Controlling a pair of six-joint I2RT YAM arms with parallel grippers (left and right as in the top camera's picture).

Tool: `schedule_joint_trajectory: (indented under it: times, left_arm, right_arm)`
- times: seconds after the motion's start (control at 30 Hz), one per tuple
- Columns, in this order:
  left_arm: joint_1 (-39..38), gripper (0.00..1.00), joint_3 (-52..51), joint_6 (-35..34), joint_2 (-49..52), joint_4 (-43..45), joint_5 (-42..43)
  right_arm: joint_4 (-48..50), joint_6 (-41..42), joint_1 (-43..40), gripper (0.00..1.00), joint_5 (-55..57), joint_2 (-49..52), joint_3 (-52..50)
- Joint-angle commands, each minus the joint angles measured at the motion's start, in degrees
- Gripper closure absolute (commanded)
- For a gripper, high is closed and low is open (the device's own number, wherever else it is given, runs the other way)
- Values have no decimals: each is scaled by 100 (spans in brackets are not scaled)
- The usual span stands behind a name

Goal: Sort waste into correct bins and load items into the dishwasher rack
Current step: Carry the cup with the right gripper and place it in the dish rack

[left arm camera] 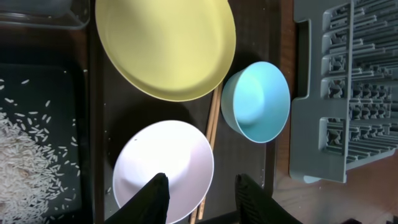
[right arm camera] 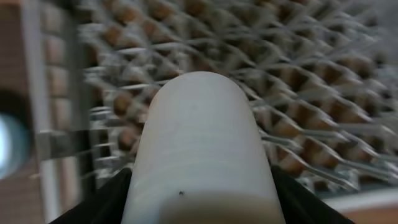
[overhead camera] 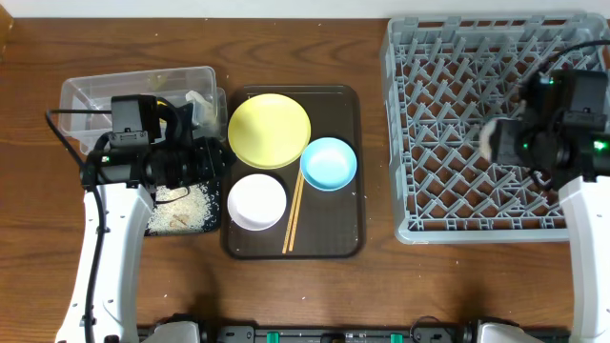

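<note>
Holding, right tool (right arm camera: 199, 205): it is closed on a small whitish cup (right arm camera: 199, 137), which lies sideways between its dark sides. The wrist view is blurred.
Left tool (left arm camera: 202, 199): spread open with nothing in it, its two fingers (left arm camera: 155, 196) up in the air by the brown tray's left edge.
White bowl: upright on the near left part of the brown tray (overhead camera: 343, 238).
Chopsticks (overhead camera: 294, 211): lying together just right of the white bowl, with their far ends between the plate and the blue bowl.
Blue bowl (overhead camera: 329, 163): upright on the tray's right side, beyond the white bowl.
Yellow plate (overhead camera: 269, 131): flat at the tray's far left, the farthest dish on it.
Black tray (left arm camera: 37, 93): left of the brown tray, with loose rice (overhead camera: 179, 208) heaped in it.
Clear tub (overhead camera: 95, 95): beyond the black tray and partly under the left arm. A pale scrap shows at its right end, too small to make out.
Rack (overhead camera: 477, 229): on the right of the bench (overhead camera: 381, 286), well apart from the tray.
Cup's place: over the rack's grid floor, right of centre. I cannot tell whether it touches.
</note>
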Motion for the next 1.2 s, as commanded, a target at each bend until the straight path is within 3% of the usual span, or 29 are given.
schedule_joint_trajectory:
  times: [0.0, 0.47, 0.6, 0.77, 0.8, 0.83, 1.17]
  left_arm:
    - [24, 62, -7, 98, -46, -17, -87]
    - [24, 62, -7, 98, -46, -122, -127]
    - [24, 62, -7, 98, -46, -146, -127]
    - [24, 62, -7, 98, -46, -144, -127]
    - [24, 58, -7, 98, -46, -144, -131]
    - [24, 57, -7, 98, -46, -144, -149]
    - [24, 52, -7, 94, -46, -407, -922]
  right_arm:
    - [-127, 210, -251, 99, 573, 203, 63]
    - [-321, 442, -485, 98, 398, 1364, -111]
    - [-319, 483, -485, 78, 396, 1644, -111]
    - [-321, 481, -483, 32, 245, 1858, -111]
    - [-326, 481, -483, 13, 225, 1864, -111]
    - [-326, 481, -483, 4, 208, 1864, -111]
    - [-590, 476, -476, 1, -186, 1709, 122]
